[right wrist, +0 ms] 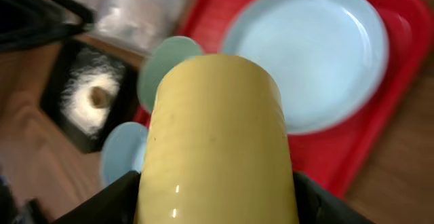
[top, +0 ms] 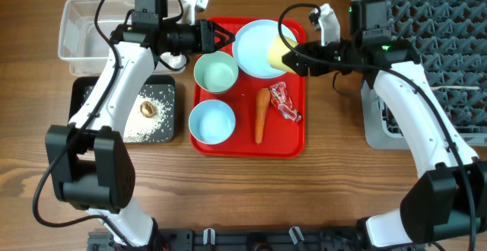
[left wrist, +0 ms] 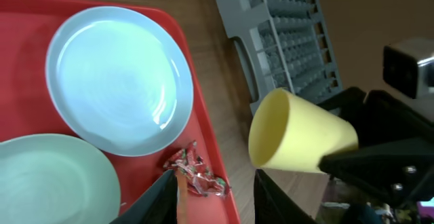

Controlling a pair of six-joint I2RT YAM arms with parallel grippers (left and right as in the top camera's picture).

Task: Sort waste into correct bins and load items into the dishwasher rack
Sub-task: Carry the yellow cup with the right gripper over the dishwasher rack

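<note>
Right gripper (top: 295, 56) clamps yellow cup (top: 278, 53) sideways, mouth toward plate (top: 253, 42), over its right rim. Left gripper (top: 222, 36): jaws apart, empty, just left of plate.

Plate (top: 251, 46), bowls (top: 215, 73), carrot (top: 260, 118) on tray (top: 293, 141)

Robotics test bench staging a kitchen chore: wood-grain tabletop (top: 30, 167), left arm (top: 99, 106) and right arm (top: 415, 106) based at the lower edge, dishwasher rack (top: 449, 23) upper right.

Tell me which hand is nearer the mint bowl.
Left. The left hand is just past the mint bowl, at its far rim; the right hand, holding the cup, is over the right edge of the plate, farther away.
</note>
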